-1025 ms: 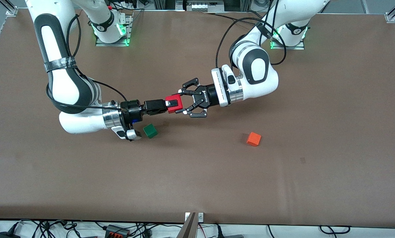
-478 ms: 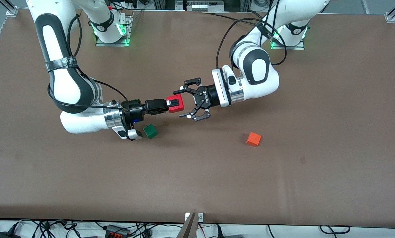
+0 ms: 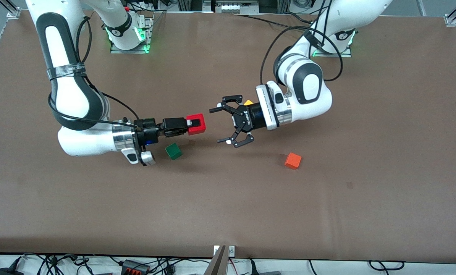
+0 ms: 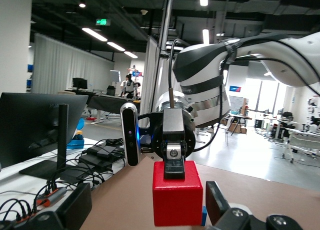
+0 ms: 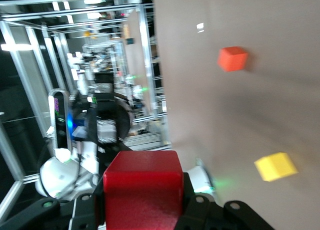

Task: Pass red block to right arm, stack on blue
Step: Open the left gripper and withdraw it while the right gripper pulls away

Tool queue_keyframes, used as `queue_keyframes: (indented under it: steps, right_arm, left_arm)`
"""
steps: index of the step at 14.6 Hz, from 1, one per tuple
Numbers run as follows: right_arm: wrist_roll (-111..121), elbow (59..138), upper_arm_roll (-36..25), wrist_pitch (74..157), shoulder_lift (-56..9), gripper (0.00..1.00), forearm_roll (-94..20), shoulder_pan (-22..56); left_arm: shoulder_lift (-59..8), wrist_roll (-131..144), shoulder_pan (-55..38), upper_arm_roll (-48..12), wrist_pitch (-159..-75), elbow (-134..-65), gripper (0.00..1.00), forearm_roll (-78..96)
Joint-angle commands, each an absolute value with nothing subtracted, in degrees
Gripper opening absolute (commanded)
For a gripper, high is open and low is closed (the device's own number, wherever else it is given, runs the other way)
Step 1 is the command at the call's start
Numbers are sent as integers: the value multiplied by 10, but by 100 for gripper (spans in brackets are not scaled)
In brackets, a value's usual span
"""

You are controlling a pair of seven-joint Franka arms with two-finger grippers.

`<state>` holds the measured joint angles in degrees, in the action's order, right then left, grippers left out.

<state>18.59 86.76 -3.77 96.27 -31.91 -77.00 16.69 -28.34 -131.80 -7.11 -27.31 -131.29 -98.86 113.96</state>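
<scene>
Closest to the camera on the brown counter (image 3: 228, 214) there's the orange cube (image 3: 293, 160), sitting by itself toward the left arm's end. The green cube (image 3: 173, 151) is a touch farther from the camera, toward the right arm's end, right beside the right arm's wrist.

Over the middle of the counter, the right tool (image 3: 194, 125) has its slim black fingers clamped tight on the red block (image 3: 196, 124), holding it up in the air, just above and beside the green cube. In the left wrist view the red block (image 4: 177, 199) fills the middle of the shot, with the right tool's finger pressed on its top face.

The left tool (image 3: 222, 126) is spread wide, claw fingers well apart and holding nothing. It faces the red block with a clear gap between them, so it's not touching the block at all.

A yellow cube (image 3: 248, 102) peeks out from under the left arm's wrist, a bit farther from the camera; the right wrist view shows it too (image 5: 276, 166), lying on the counter.

As for the blue cube, all I can see is a small sliver of blue (image 4: 203, 216) tucked under the red block in the left wrist view.
</scene>
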Motion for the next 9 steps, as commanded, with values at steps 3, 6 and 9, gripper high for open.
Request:
queue_keyframes:
  steps: [3,6,9]
  right_arm:
    - [182,858,-35,937,-322,0,-619,104]
    - [178,860,-40,940,-320,0,-503,86]
    - [158,860,-63,945,-315,0,-327,88]
  left_arm:
    - [-275,-1263,16,-278,-1193,-1017,100,1010]
    - [-274,-1156,82,-278,-1098,-998,100,870]
    - [-275,-1054,136,-276,-1017,-949,100,727]
